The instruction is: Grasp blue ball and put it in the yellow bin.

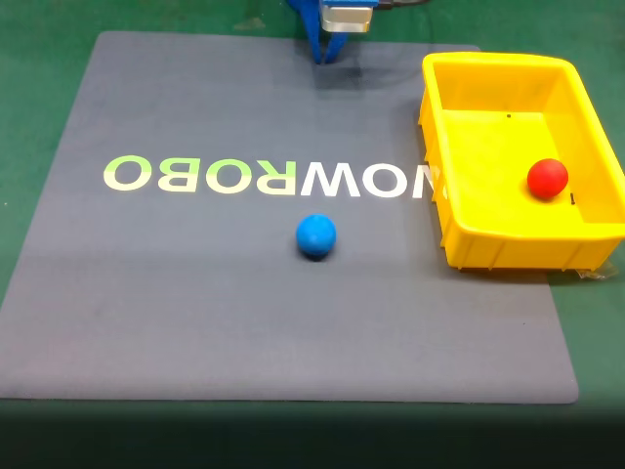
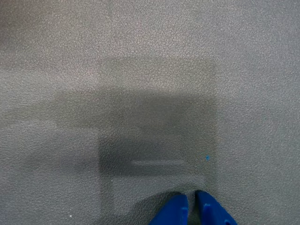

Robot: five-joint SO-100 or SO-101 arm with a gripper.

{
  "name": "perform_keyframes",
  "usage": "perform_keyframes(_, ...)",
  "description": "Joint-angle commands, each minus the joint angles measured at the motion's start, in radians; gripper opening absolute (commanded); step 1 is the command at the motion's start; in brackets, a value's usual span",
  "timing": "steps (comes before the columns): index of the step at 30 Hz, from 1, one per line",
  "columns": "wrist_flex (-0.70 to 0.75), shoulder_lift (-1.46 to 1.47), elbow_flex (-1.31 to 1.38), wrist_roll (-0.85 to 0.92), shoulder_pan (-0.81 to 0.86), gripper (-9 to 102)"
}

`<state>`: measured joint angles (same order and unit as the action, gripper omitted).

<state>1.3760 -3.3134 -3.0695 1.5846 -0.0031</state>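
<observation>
On a grey mat (image 1: pixel 195 313) printed with pale lettering, laid over a green table (image 1: pixel 39 98), the blue ball (image 1: pixel 315 235) sits alone near the middle in the fixed view, just below the lettering. To its right, well apart from it, stands the yellow bin (image 1: pixel 488 249), partly overhanging the mat's right edge. A red ball (image 1: pixel 547 178) lies inside the bin, toward its right wall.

The arm is at the top edge of the fixed view, well back from the ball. Its blue gripper (image 1: pixel 325 49) points down at the mat's far edge. In the wrist view the two blue fingertips (image 2: pixel 172 212) poke up from the bottom edge over bare textured mat and the arm's own shadow. They sit nearly together with only a thin gap between them, and they hold nothing.

Judging from this, the grasp has not begun. Several things could go wrong:

- The ball is round and free on a flat mat. A finger touching it off centre would likely send it rolling away.
- The claw is almost closed. Unless it opens wide before descending, the tips could land on top of the ball and squirt it aside.
- A smooth sphere pinched off its widest line may pop out during the lift or the carry.
- The bin has tall walls and a thick rim. A low carry could knock the rim, shift the bin, or drop the ball outside.
- The red ball is the same size, so it could be confused with the target.
</observation>
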Motion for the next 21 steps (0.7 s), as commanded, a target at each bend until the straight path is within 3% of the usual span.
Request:
perform_keyframes(1,-0.002,-0.014,-0.031,0.049,0.009,2)
perform_keyframes(17,-0.011,-0.012,-0.031,0.103,0.012,2)
perform_keyframes(19,-0.049,-0.011,-0.023,0.138,0.038,6)
perform_keyframes(21,-0.072,-0.011,0.011,0.149,0.061,18)
